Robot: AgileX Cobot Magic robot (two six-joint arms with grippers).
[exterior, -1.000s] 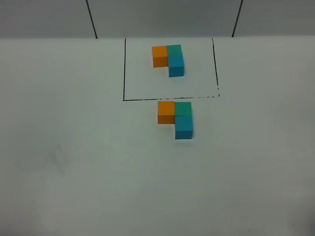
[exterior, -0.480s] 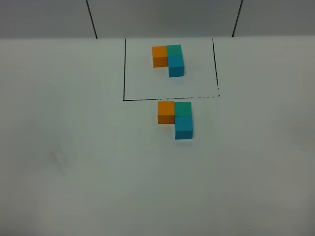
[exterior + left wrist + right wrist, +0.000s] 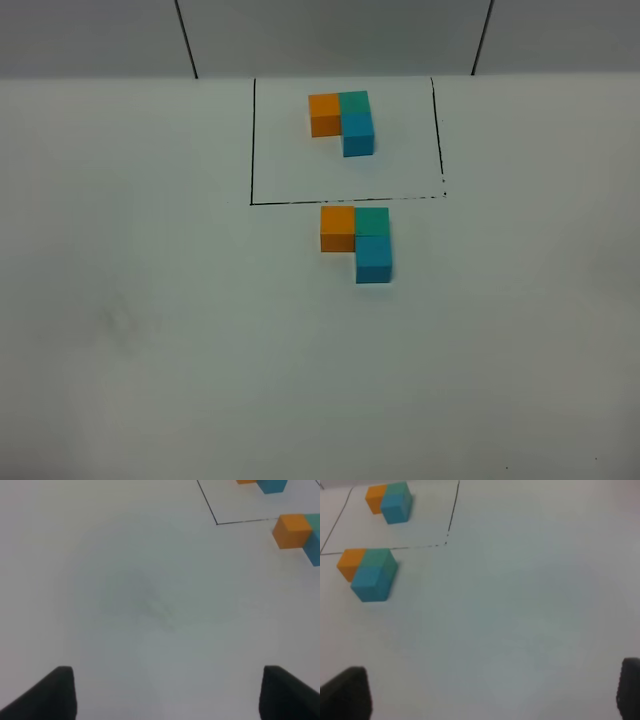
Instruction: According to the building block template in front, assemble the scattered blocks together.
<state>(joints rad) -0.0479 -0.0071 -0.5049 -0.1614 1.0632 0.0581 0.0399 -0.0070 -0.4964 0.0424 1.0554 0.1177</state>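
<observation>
The building block template (image 3: 342, 122) is an L of orange, teal-green and sky-blue cubes inside a black drawn rectangle (image 3: 252, 150) at the far middle of the table. Just in front of the rectangle the three unframed cubes sit joined in the same L: orange (image 3: 338, 228), teal-green (image 3: 372, 221), sky-blue (image 3: 373, 260). They also show in the right wrist view (image 3: 369, 574), and the orange one shows in the left wrist view (image 3: 291, 530). The left gripper (image 3: 167, 692) and the right gripper (image 3: 492, 692) are open and empty, far from the cubes. Neither arm shows in the high view.
The white table (image 3: 150, 330) ends at a grey back wall with two dark vertical lines (image 3: 186, 40). A faint smudge marks the table at the left (image 3: 120, 322).
</observation>
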